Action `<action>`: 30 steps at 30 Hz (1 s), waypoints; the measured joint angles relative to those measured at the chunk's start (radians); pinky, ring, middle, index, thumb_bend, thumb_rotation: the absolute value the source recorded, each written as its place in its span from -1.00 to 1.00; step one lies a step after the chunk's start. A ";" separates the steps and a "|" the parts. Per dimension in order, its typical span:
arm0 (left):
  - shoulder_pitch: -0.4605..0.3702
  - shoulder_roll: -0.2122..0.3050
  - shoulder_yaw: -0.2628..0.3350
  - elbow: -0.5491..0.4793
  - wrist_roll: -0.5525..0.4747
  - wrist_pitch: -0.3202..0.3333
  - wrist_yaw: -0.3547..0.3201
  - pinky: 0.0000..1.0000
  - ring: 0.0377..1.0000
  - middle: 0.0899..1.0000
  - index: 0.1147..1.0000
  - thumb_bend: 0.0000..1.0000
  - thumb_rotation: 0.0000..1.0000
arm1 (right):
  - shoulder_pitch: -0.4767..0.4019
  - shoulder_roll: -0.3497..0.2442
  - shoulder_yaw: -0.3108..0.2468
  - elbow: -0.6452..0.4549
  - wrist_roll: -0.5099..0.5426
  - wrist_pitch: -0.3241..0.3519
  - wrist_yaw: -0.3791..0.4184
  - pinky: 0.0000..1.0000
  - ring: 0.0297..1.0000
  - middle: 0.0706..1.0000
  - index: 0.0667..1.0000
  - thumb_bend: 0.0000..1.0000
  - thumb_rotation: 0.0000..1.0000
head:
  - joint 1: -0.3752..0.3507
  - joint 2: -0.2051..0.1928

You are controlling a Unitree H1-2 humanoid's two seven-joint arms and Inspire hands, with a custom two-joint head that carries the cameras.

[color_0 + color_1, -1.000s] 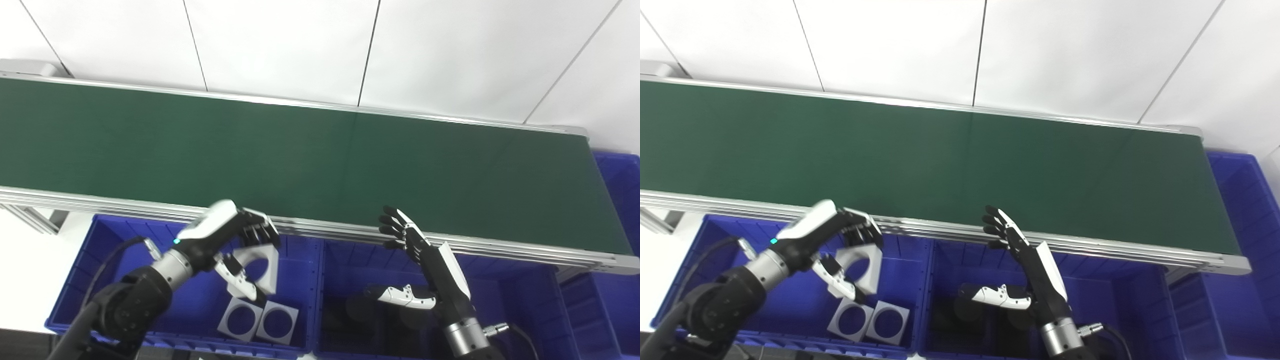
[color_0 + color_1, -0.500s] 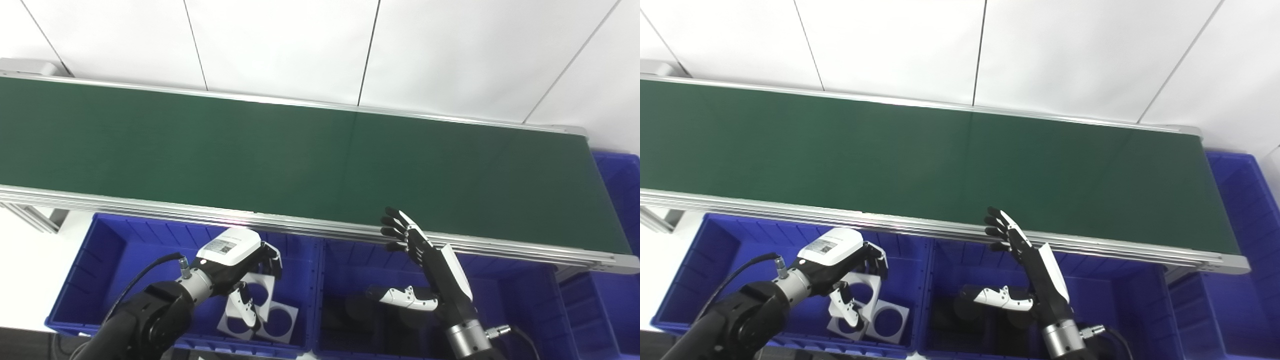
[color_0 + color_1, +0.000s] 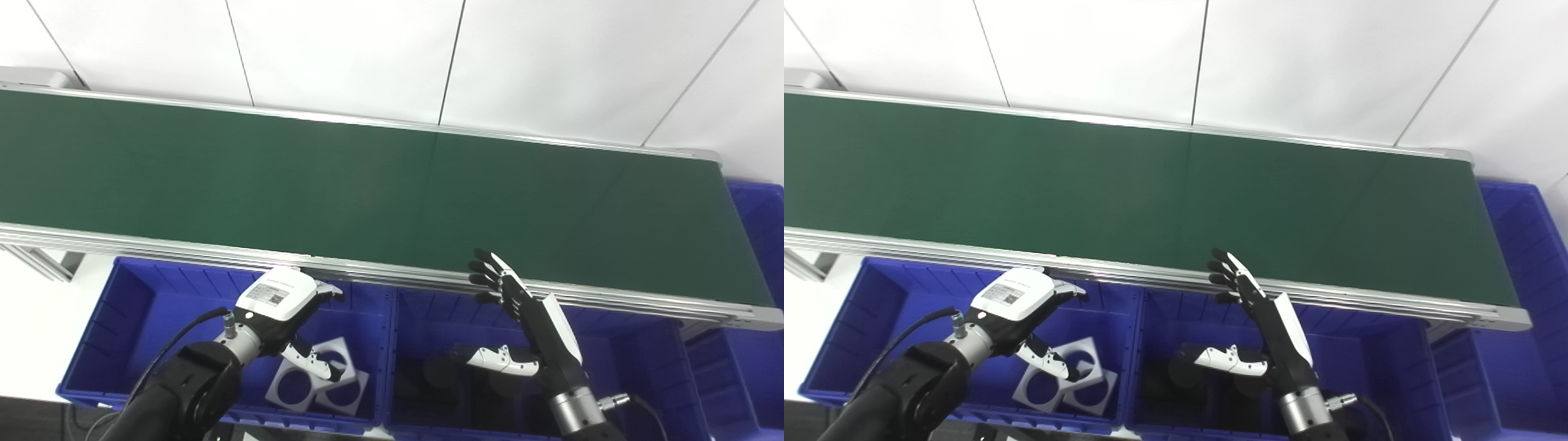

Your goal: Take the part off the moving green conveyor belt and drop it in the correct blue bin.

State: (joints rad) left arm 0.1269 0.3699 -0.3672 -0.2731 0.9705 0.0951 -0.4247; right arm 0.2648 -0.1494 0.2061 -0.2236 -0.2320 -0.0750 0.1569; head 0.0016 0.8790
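Left hand (image 3: 283, 306) hangs over the left bin (image 3: 122, 343), fingers spread and holding nothing; the part (image 3: 334, 361), a grey square plate with a round hole, lies in that bin, leaning on two like plates (image 3: 297, 387), so the drop looks done. Right hand (image 3: 520, 312) is released too, fingers up near the empty belt (image 3: 367, 184) edge over the middle bin (image 3: 618, 367), likely waiting for the next piece.

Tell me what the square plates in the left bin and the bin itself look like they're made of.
The square plates look like matte grey metal, perhaps aluminium: flat, crisp edges, clean round holes; painted plastic can't be ruled out. The left bin looks like moulded blue plastic, slightly glossy, with ribbed walls.
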 measured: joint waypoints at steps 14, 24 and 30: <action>0.071 -0.095 0.188 0.137 -0.811 -0.244 0.052 0.43 0.58 0.62 0.60 0.82 -0.43 | 0.019 0.002 0.012 0.002 -0.016 0.002 0.004 0.48 0.66 0.74 0.83 0.94 -0.06 | -0.110 -0.054; 0.088 -0.138 0.234 0.219 -1.023 -0.362 0.059 0.53 0.59 0.64 0.63 0.71 -0.60 | 0.034 0.009 0.028 0.009 -0.059 0.002 -0.011 0.48 0.68 0.76 0.87 0.91 -0.01 | -0.146 -0.100; 0.105 -0.165 0.250 0.260 -1.099 -0.411 0.058 0.59 0.61 0.64 0.66 0.67 -0.58 | 0.041 0.008 0.028 0.011 -0.065 0.002 -0.013 0.48 0.69 0.77 0.86 0.90 -0.03 | -0.109 -0.110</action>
State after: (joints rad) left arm 0.2322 0.2045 -0.1170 -0.0129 -0.1287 -0.3160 -0.3668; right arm 0.3059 -0.1414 0.2344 -0.2125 -0.2968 -0.0732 0.1444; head -0.1074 0.7685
